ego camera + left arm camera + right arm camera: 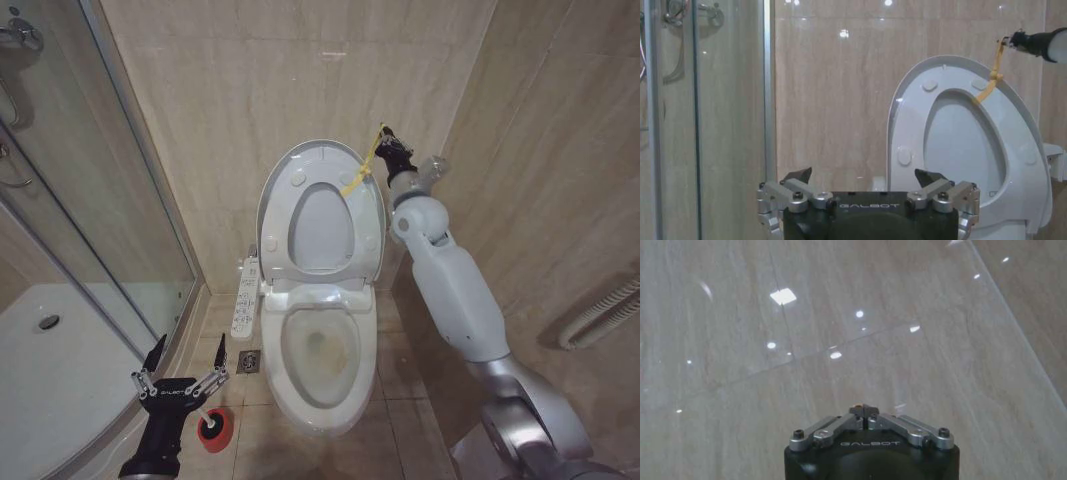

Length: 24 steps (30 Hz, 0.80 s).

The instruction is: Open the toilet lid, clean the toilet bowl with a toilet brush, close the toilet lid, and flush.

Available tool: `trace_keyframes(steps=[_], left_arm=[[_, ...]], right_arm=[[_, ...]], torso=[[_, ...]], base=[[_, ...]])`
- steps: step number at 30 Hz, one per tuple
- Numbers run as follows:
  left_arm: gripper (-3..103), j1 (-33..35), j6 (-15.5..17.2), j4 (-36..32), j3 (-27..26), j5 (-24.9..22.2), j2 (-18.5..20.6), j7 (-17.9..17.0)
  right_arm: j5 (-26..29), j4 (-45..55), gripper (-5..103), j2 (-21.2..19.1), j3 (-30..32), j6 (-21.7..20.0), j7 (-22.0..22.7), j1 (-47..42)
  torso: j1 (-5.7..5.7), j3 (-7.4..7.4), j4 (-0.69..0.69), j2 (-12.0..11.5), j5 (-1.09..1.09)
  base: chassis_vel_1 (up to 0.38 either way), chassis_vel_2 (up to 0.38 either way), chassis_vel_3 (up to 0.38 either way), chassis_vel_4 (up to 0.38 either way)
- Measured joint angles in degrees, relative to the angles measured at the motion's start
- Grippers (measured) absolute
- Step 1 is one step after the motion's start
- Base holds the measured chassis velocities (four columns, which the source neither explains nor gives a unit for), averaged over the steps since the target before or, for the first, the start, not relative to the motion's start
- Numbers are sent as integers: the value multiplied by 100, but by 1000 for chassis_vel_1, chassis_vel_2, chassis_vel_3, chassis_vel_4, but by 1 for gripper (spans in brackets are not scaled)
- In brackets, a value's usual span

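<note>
The toilet lid (320, 228) stands upright against the wall, with the white seat ring (286, 205) raised against it. A yellow tag (360, 175) runs from the lid's upper edge to my right gripper (384, 133), which is shut on the tag's end close to the wall. The left wrist view shows the lid (960, 140), the tag (991, 75) and the right gripper (1015, 40). The toilet bowl (322, 350) lies uncovered, with yellowish stains inside. My left gripper (188, 348) is open low on the left, just above the toilet brush's red holder (214, 428). The brush handle is hidden.
A white button panel (245, 295) sits at the bowl's left side, with a floor drain (248, 362) below it. The glass shower enclosure (90, 220) stands close on the left. Tiled walls close in behind and on the right, where a ribbed hose (600, 315) hangs.
</note>
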Motion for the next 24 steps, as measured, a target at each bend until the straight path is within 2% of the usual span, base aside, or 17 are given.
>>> trace_keyframes(steps=[8,24], left_arm=[[100,0,0,0,0,0,0,0],[100,0,0,0,0,0,0,0]], right_arm=[[-411,-476,0,124,-180,92,170,209],[-1122,-1207,0,131,-139,280,35,386]], torso=[[-1,-1,0,0,0],[-1,-1,1,0,0]], base=[[0,0,0,0],[0,0,0,0]])
